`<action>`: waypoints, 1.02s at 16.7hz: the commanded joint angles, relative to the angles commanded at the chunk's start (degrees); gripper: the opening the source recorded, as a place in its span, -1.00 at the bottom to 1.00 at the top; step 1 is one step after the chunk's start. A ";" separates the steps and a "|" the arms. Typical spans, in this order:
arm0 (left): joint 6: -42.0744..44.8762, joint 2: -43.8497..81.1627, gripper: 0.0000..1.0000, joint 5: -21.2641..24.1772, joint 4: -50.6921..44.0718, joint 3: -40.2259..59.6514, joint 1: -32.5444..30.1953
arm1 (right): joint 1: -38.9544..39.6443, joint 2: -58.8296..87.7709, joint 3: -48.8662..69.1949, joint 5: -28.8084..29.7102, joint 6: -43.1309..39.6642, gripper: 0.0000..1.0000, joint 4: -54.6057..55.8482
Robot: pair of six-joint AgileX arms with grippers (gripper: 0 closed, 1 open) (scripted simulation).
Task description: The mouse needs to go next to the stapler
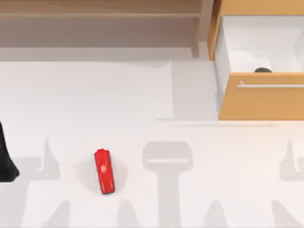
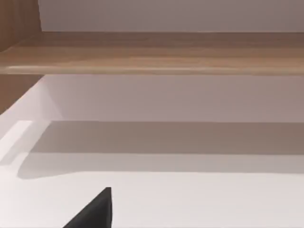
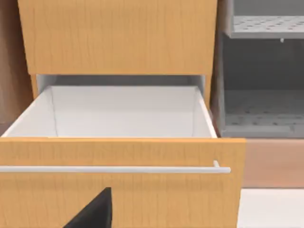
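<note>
The mouse (image 1: 262, 70) is seen inside the open drawer (image 1: 261, 97), just behind its front panel; the stapler (image 1: 104, 171) lies well apart on the desk (image 1: 199, 199). No transfer is judged done: retrieval and placement remain. Both claws are empty.

Mouse (image 1: 262, 70) in drawer (image 1: 266, 99) (stapler (image 1: 104, 171) well left).
</note>
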 joint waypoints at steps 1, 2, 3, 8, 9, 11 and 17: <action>0.00 0.00 1.00 0.00 0.00 0.00 0.00 | 0.00 0.00 0.00 0.00 0.00 1.00 0.00; 0.00 0.00 1.00 0.00 0.00 0.00 0.00 | 0.00 0.00 0.00 0.00 0.00 1.00 0.00; 0.00 0.00 1.00 0.00 0.00 0.00 0.00 | 0.08 0.47 0.50 -0.12 0.08 1.00 -0.33; 0.00 0.00 1.00 0.00 0.00 0.00 0.00 | 1.62 10.81 10.46 -1.92 1.63 1.00 -7.35; 0.00 0.00 1.00 0.00 0.00 0.00 0.00 | 2.07 14.45 13.80 -2.37 2.14 1.00 -9.73; 0.00 0.00 1.00 0.00 0.00 0.00 0.00 | 3.06 22.94 21.48 -3.18 3.27 1.00 -15.16; 0.00 0.00 1.00 0.00 0.00 0.00 0.00 | 5.91 55.91 50.69 -4.23 6.89 1.00 -33.86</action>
